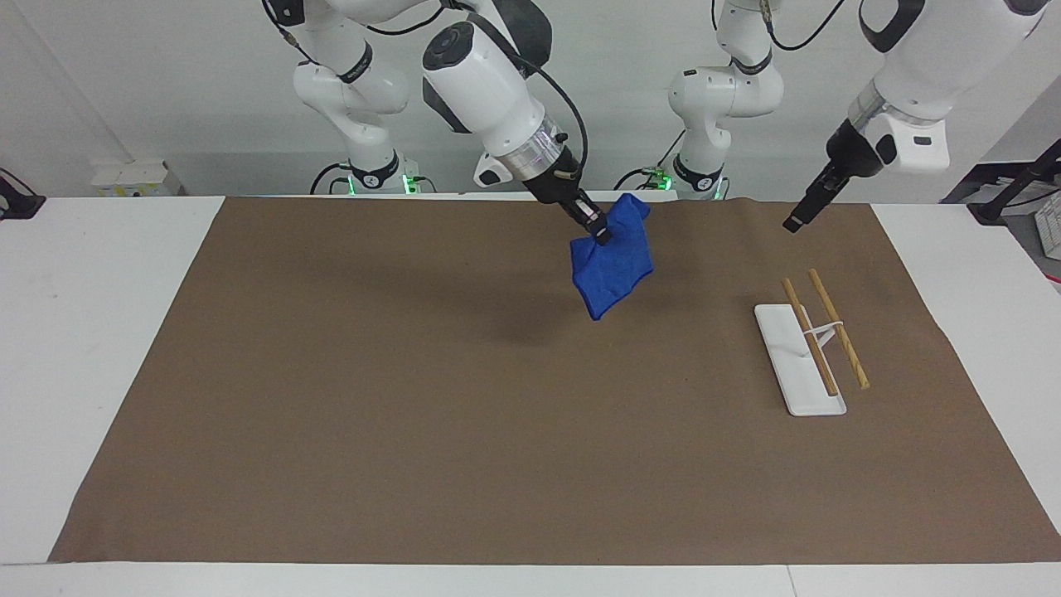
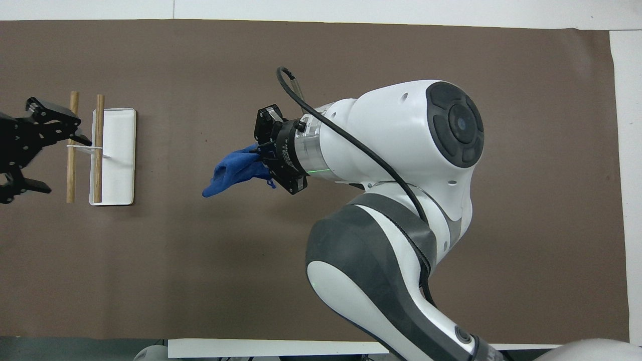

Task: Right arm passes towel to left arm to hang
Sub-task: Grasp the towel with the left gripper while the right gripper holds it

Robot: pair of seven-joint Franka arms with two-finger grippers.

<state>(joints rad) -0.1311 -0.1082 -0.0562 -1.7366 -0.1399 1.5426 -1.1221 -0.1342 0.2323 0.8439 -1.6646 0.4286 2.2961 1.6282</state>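
Upper centre of the facing view: I see the right hand (image 1: 598, 233) clamped on the towel (image 1: 615, 267), which hangs in the air over the brown mat (image 1: 414, 398) on the tabletop (image 1: 75, 348). Upper right: the left hand (image 1: 794, 222) is over the mat's edge, above the white-based rack (image 1: 797, 358) with two wooden bars; in the overhead view its fingers (image 2: 50, 111) stand spread apart.
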